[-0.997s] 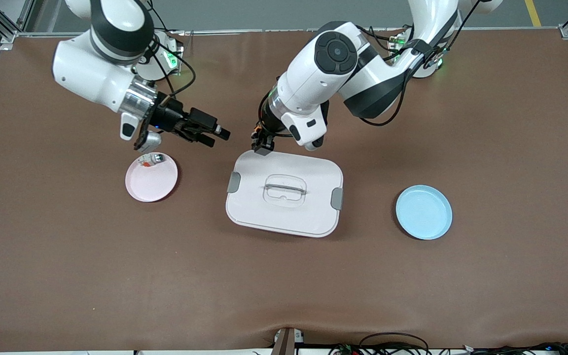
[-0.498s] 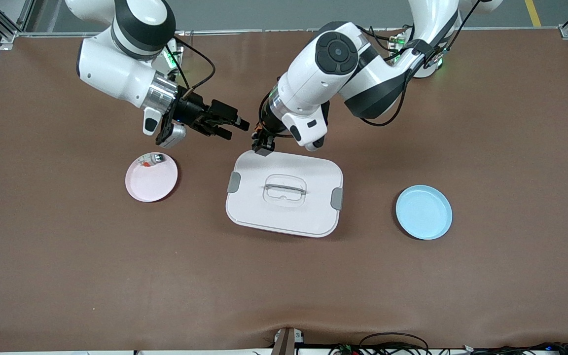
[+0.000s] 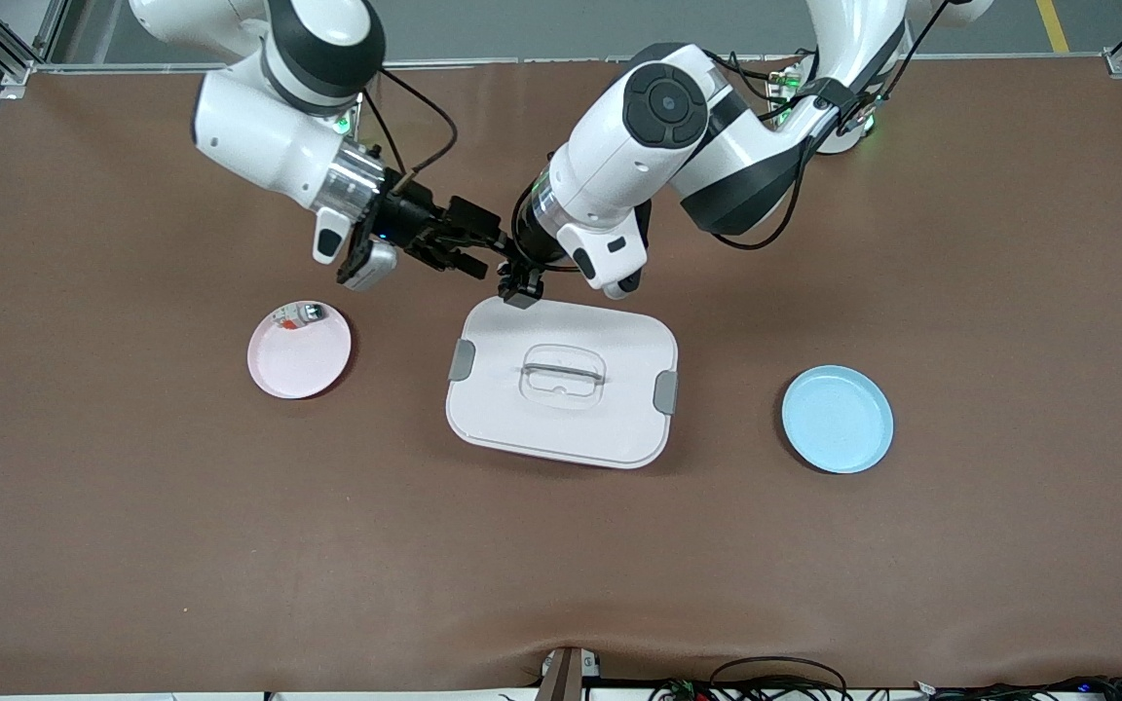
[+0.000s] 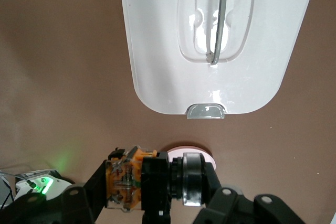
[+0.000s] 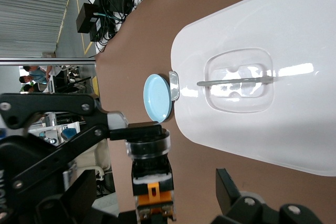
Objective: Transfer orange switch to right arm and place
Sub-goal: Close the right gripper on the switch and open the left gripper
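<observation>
Orange and black, pinched tight: we have the orange switch (image 4: 137, 182) clamped in the left gripper (image 3: 519, 283), which hangs just above the rim of the white lidded box (image 3: 561, 382) at the edge nearest the robots' bases. The right gripper (image 3: 471, 245) sits right alongside, over bare brown table (image 3: 561, 565) just off that same box edge, its fingers spread wide; in the right wrist view we see one finger (image 5: 118, 127) flanking the black cap of the orange switch and the other finger (image 5: 231, 184) standing well clear, so nothing is grasped on that side yet. We judge the task roughly at its midpoint: the pickup is done, the two grippers have met, and what remains is the right gripper's squeeze, the left one's release, and the carry to a resting place. Which place that is, we cannot say from here; the pink plate (image 3: 299, 350), toward the right arm's end of the table from the box, already holds a small clear-and-silver piece (image 3: 300, 314) at its rim, while the blue plate (image 3: 837, 419) toward the left arm's end lies bare. Room looks tight at the handover itself, with the box rim just under the left gripper, but open table spreads between box and pink plate.
</observation>
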